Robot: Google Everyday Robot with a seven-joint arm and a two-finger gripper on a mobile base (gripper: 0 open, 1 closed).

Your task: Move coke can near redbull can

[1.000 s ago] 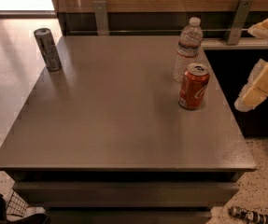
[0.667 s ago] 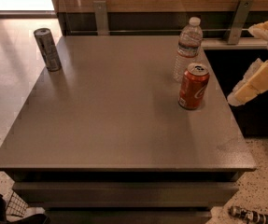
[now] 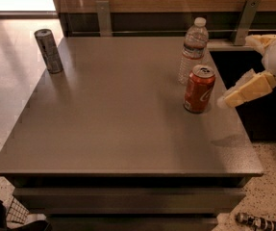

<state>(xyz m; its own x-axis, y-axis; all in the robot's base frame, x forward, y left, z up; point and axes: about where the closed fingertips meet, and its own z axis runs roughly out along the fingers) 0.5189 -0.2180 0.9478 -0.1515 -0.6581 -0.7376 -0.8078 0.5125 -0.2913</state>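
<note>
The coke can (image 3: pixel 199 89), red-orange with a silver top, stands upright near the right edge of the grey table (image 3: pixel 118 129). The redbull can (image 3: pixel 48 50), slim and dark grey-silver, stands upright at the table's far left corner, far from the coke can. My gripper (image 3: pixel 235 71) comes in from the right edge of the view, just right of the coke can. It is open and empty. Its lower cream finger (image 3: pixel 245 90) points at the can with a small gap left; the upper finger (image 3: pixel 258 39) sits higher and farther back.
A clear plastic water bottle (image 3: pixel 193 56) stands just behind the coke can. A wooden wall with metal brackets (image 3: pixel 104 17) runs along the table's far edge. A dark cabinet (image 3: pixel 267 114) is at the right. Small items lie on the floor at bottom left and bottom right.
My gripper has moved left toward the coke can, its lower finger now close to the can's right side. The cans and the bottle have not moved.
</note>
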